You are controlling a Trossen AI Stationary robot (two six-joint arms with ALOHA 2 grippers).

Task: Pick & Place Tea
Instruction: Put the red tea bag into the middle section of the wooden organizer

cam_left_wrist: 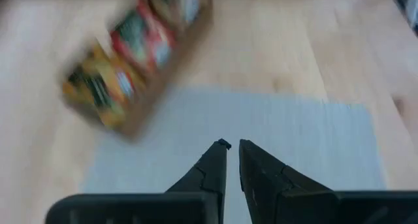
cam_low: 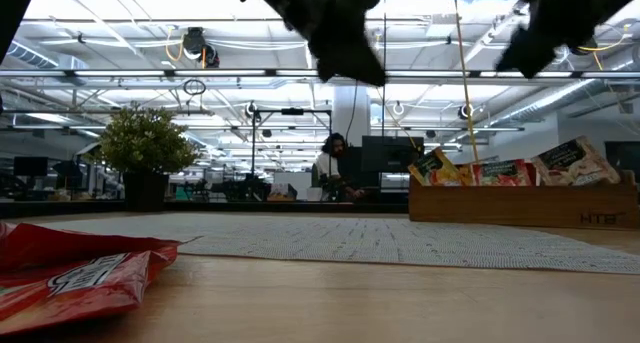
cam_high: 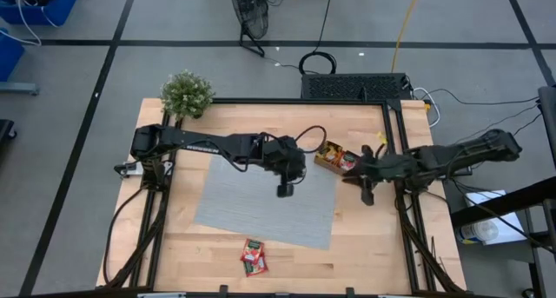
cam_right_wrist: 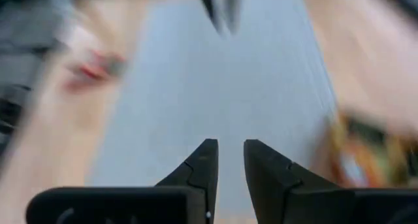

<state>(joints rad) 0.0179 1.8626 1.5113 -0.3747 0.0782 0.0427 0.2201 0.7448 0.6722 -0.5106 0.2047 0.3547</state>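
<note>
Tea sachets stand upright in a brown wooden tray (cam_high: 334, 157) on the table's far right: orange-yellow (cam_low: 435, 168), red (cam_low: 505, 171) and pale (cam_low: 575, 161). Two red sachets (cam_high: 254, 256) lie flat on the wood near the front edge. My left gripper (cam_high: 285, 190) hangs above the grey mat (cam_high: 261, 207), its fingers slightly apart with nothing between them. My right gripper (cam_high: 367, 196) hovers off the mat's right edge, near the tray, with a narrow gap (cam_right_wrist: 230, 144) and nothing in it.
A potted plant (cam_high: 187, 94) stands at the table's far left corner. Black frame rails run along both sides of the table (cam_high: 408, 237). A bare strip of wood (cam_high: 365, 254) lies between the mat and the near right corner.
</note>
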